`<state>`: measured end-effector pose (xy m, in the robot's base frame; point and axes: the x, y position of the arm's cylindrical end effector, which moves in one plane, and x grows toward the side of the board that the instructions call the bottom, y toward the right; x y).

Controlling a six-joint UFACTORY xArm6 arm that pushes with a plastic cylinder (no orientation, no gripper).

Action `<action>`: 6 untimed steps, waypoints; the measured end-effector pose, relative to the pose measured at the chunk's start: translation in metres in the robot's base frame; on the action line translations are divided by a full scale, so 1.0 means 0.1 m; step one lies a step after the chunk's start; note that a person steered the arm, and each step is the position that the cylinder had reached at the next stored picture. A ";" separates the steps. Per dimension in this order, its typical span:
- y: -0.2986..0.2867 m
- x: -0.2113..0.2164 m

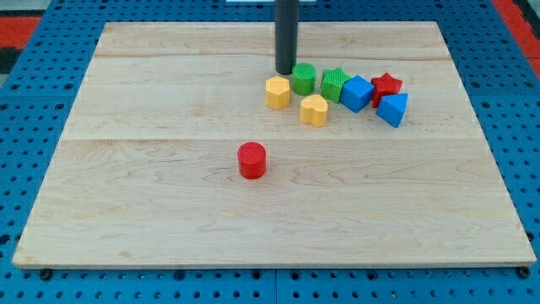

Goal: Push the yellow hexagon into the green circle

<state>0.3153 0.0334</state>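
Camera view has the rod standing upright in the upper middle of the frame, and my tip (286,70) sits on the board just above the yellow hexagon (278,92) and just left of the green circle (303,79); no jaws to open or shut here, and the tip has hold of nothing. Yellow hexagon and green circle look to be touching or very nearly so; the gap is too fine to call. How will it handle? I'd judge the hexagon small, light, rigid, a clean slider on the smooth wooden board (152,211); nothing to grasp, so contact belongs on its left flat face, pushing rightward and centred; off-centre and it may spin aside. Crowded neighbourhood, mind: yellow heart (314,110) just lower right; green star (335,84), blue cube (357,93), red star (386,85) and blue triangle (393,109) strung out right; red cylinder (251,160) alone at centre. Containers? None on show.
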 end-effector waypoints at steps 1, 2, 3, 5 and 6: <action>-0.06 0.06; -0.38 -0.37; -0.64 -0.41; -1.14 0.08; -0.76 0.51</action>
